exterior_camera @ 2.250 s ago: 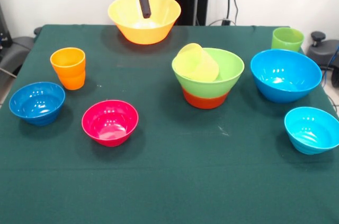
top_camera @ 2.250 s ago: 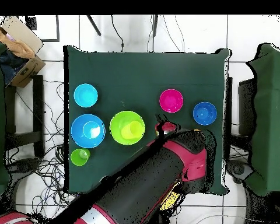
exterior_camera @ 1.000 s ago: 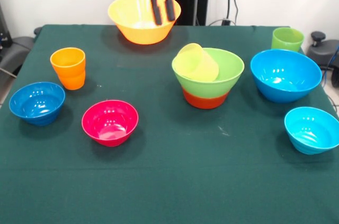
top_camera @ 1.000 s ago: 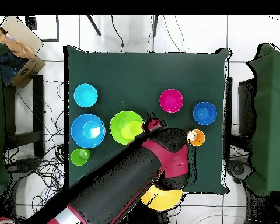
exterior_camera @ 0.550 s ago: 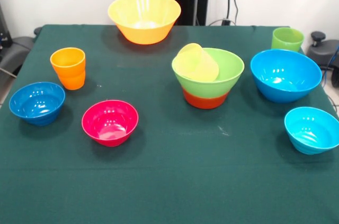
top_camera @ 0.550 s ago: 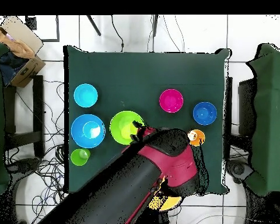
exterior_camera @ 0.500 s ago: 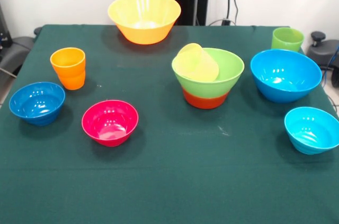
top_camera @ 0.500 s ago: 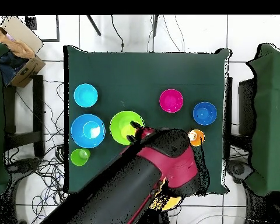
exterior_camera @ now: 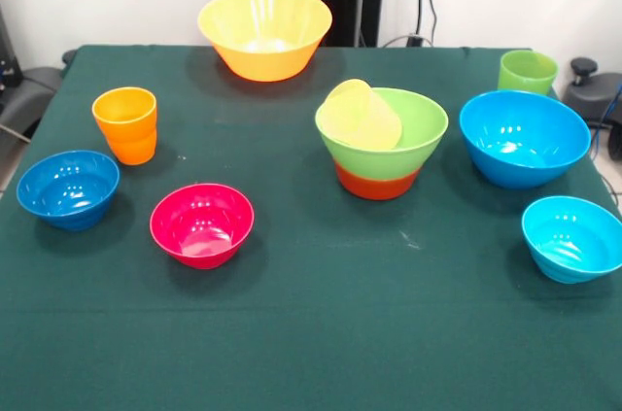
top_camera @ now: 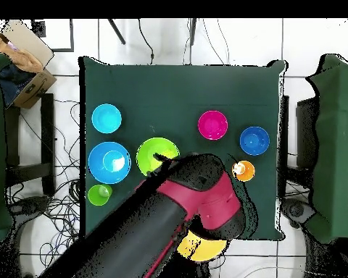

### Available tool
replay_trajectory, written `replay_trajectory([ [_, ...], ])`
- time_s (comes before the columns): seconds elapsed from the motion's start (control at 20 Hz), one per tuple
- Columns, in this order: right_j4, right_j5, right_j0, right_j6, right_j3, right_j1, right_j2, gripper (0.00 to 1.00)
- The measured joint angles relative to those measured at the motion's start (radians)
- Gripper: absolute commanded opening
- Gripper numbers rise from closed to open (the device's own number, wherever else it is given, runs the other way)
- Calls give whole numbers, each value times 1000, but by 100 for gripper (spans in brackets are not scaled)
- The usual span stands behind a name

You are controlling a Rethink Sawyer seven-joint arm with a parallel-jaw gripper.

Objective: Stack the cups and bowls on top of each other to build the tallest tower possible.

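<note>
The tower stands right of centre in the front view: the light green bowl (exterior_camera: 413,134) nested in the orange-red bowl (exterior_camera: 377,183), with the pale yellow cup (exterior_camera: 362,116) lying tilted inside it. The orange cup (exterior_camera: 125,124), small dark blue bowl (exterior_camera: 68,188) and magenta bowl (exterior_camera: 202,224) stand at the left. The big yellow-orange bowl (exterior_camera: 264,30) stands at the far edge. The light green cup (exterior_camera: 528,72), big blue bowl (exterior_camera: 523,137) and small cyan bowl (exterior_camera: 571,237) stand at the right. The front view shows no gripper. In the overhead view the arm (top_camera: 184,210) reaches to the green bowl's (top_camera: 148,150) edge.
In the overhead view the raised arm covers part of the pale yellow cup and part of the yellow-orange bowl (top_camera: 204,250). A cardboard box (top_camera: 21,54) sits off the table's corner. Cables lie on the floor around the table.
The gripper, seen over the yellow-orange bowl a second ago, has gone up out of the front view. In the overhead view the arm's end has shifted left towards the green bowl.
</note>
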Motion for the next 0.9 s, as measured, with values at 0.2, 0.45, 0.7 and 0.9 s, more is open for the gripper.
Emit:
replay_trajectory([
  [0.2, -82, 0, 71, 19, 4, 46, -16, 100],
  [0.45, -190, -11, 215, 62, 43, 124, -30, 100],
  [0.7, -228, -31, 364, 148, 112, 195, -33, 100],
  [0.9, -238, -40, 425, 214, 149, 230, -44, 100],
])
